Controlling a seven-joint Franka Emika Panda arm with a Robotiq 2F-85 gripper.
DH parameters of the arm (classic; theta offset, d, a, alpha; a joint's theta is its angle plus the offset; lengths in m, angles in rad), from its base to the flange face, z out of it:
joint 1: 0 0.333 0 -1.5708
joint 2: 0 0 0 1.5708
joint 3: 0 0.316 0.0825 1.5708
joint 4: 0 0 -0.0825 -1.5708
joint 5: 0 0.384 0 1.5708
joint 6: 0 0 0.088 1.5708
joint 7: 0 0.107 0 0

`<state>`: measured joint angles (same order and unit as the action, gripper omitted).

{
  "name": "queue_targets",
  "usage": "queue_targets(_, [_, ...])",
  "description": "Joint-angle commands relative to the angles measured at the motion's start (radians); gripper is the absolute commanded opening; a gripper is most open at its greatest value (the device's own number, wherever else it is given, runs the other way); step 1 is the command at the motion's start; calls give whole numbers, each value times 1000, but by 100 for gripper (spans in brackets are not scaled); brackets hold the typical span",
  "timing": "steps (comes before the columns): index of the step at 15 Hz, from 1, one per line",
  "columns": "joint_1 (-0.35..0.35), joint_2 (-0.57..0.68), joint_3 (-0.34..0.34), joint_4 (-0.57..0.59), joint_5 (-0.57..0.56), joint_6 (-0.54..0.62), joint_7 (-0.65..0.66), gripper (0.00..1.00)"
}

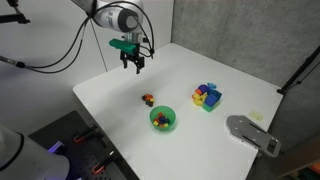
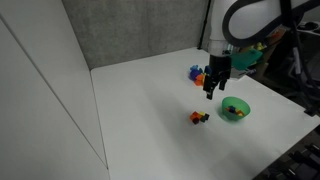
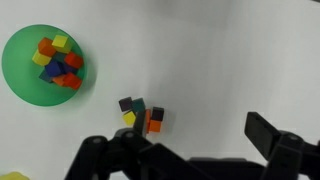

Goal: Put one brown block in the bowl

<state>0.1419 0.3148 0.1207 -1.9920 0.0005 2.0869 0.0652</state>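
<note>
My hand [image 1: 132, 64] hung open and empty above the worktop [image 1: 240, 80]. I judged the next move was descending squarely onto a brown block [image 3: 126, 103], then carrying it to the bowl [image 3: 20, 72].

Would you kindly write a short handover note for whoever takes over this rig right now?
Tool: open, empty, hanging above the white table, touching nothing.
Round bright-green bowl: holds several coloured blocks; no brown one seen inside.
Small dark-brown cube: on the table in a loose cluster of small blocks, near the bowl.
Done: nothing visible yet.
Left: lower onto the brown cube, grasp it, release it in the bowl.
</note>
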Motion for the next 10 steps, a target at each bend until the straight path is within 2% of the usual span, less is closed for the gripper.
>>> queue_targets(1, [32,106,-20,48,-50,68,90,100])
queue_targets(7, [83,242,-65,62,-85,226,211,100])
queue_targets(10, [94,271,-80,76,-69,241,232,100])
